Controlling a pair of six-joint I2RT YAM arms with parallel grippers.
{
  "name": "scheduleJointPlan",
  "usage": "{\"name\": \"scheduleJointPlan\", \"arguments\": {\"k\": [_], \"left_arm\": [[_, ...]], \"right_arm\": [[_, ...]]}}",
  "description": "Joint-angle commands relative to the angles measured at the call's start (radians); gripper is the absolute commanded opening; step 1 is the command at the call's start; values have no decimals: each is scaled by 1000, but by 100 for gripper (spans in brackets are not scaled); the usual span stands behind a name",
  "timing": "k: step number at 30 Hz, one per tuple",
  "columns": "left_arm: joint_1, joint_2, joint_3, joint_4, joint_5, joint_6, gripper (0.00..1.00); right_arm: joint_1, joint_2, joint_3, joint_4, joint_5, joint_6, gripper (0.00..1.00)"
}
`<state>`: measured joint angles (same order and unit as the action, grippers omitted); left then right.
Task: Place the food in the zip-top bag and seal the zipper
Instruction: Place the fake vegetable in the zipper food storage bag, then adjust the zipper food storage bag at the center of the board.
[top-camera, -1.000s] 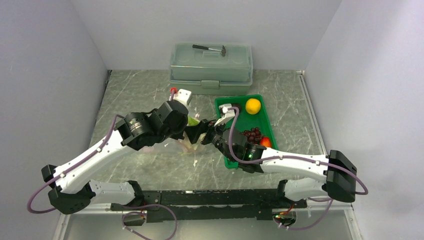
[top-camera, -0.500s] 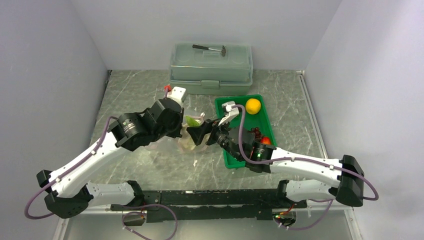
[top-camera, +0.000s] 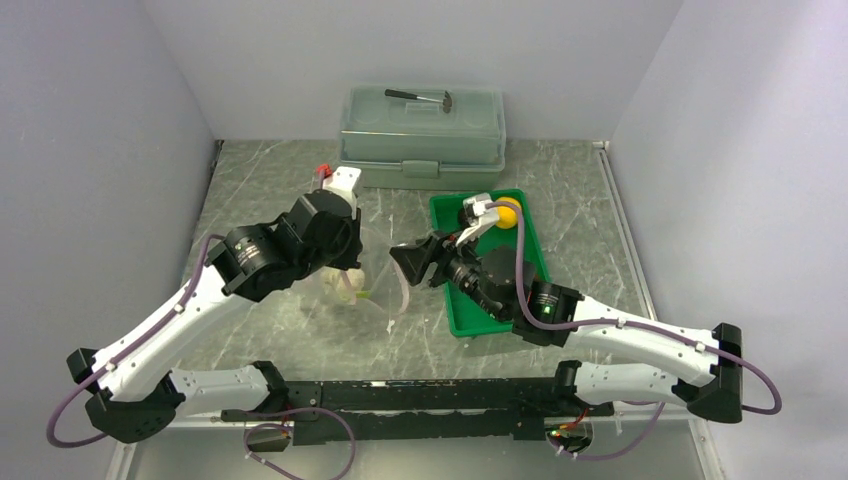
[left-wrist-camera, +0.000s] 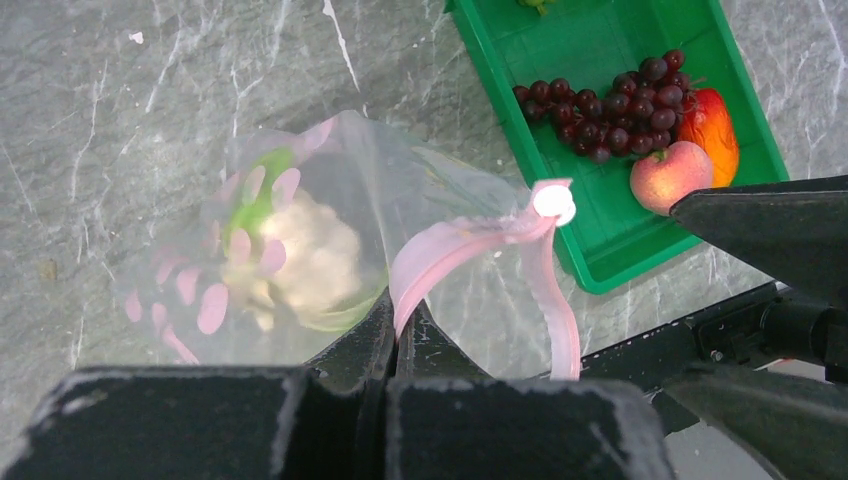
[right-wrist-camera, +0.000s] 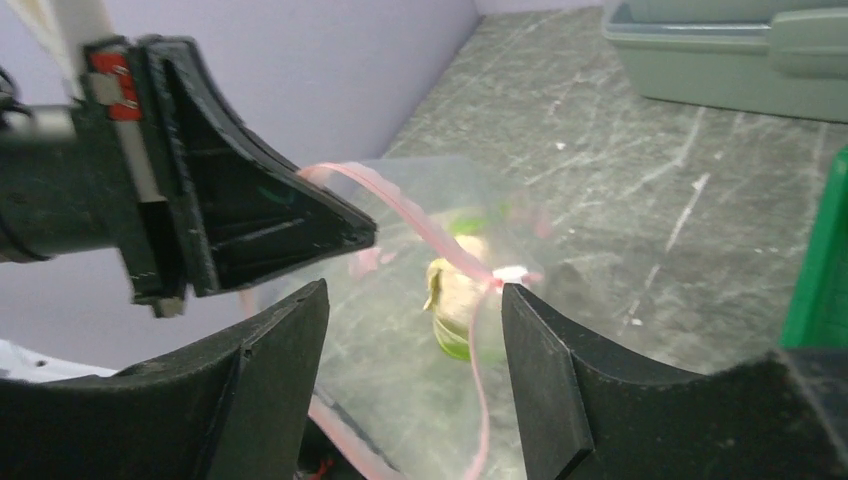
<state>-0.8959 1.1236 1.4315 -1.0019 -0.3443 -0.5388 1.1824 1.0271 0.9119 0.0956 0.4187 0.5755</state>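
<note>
**Zip-top bag (left-wrist-camera: 330, 190) held above the table (top-camera: 270, 180), unsealed, zipper strip (left-wrist-camera: 460, 245) pinched by the left gripper (left-wrist-camera: 393, 320)**

Hangs open above the grey marble between the two arms, just left of the green tray (left-wrist-camera: 590, 45). Holds a pale, lumpy food piece (left-wrist-camera: 315, 260) with green on it, visible through clear film printed with pink ovals. Gapes at the mouth, with the pink strip arching up off the film and the white slider (left-wrist-camera: 553, 201) at the top of the arch. Is held by that strip in the left gripper's fingertips, pressed flat together with only the pink band between them.

Faces the right gripper (right-wrist-camera: 412, 295), close by at the tray's left wall, spread wide and holding nothing. Has the slider and the raised strip in line with the gap between those fingers. Cannot tell from the wrist view whether the strip touches either one.

Has for neighbours, inside the tray, a bunch of dark grapes (left-wrist-camera: 610, 110), a peach (left-wrist-camera: 668, 172) and a red-orange fruit (left-wrist-camera: 712, 125), touching one another toward the near end. Has also a yellow fruit (top-camera: 508, 212) at the far end, partly behind the right wrist. Has farther back, against the rear wall, a grey-green lidded box (top-camera: 422, 135) with a hammer (top-camera: 420, 97) lying on its lid
</note>
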Motion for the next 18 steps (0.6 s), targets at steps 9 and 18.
{"name": "scheduleJointPlan", "arguments": {"k": [9, 18], "left_arm": [[15, 36, 60, 13, -42, 11, 0], [16, 94, 204, -66, -210, 84, 0]], "right_arm": [[3, -29, 33, -179, 119, 4, 63], [-8, -70, 51, -347, 256, -16, 67]]}}
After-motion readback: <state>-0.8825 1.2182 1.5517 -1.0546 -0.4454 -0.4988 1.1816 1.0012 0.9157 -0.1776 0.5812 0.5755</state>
